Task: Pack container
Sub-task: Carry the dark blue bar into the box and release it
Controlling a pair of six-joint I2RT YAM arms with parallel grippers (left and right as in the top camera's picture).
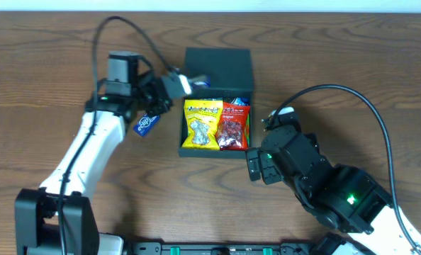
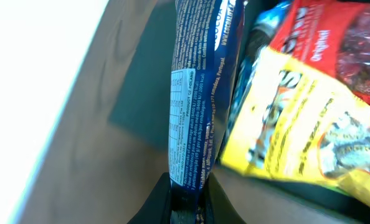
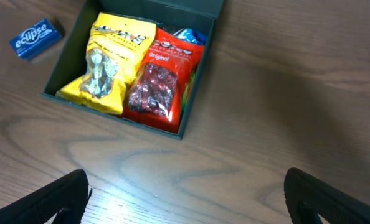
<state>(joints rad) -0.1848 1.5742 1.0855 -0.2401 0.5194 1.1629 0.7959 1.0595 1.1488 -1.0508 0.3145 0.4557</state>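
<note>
The dark teal container (image 1: 217, 65) stands open at the table's centre, its lid raised at the back. It holds a yellow snack packet (image 1: 201, 123), a red snack packet (image 1: 232, 126) and a blue packet (image 1: 239, 101) behind them. My left gripper (image 1: 179, 84) is shut on a dark blue packet (image 2: 197, 93) and holds it upright at the container's back left corner (image 2: 135, 99). My right gripper (image 1: 257, 164) is open and empty over bare table in front of the container's right side; the container (image 3: 197, 92) and its packets also show in the right wrist view.
A small blue Eclipse gum pack (image 1: 147, 124) lies on the wooden table left of the container, under my left arm; it also shows in the right wrist view (image 3: 37, 38). A black cable loops above each arm.
</note>
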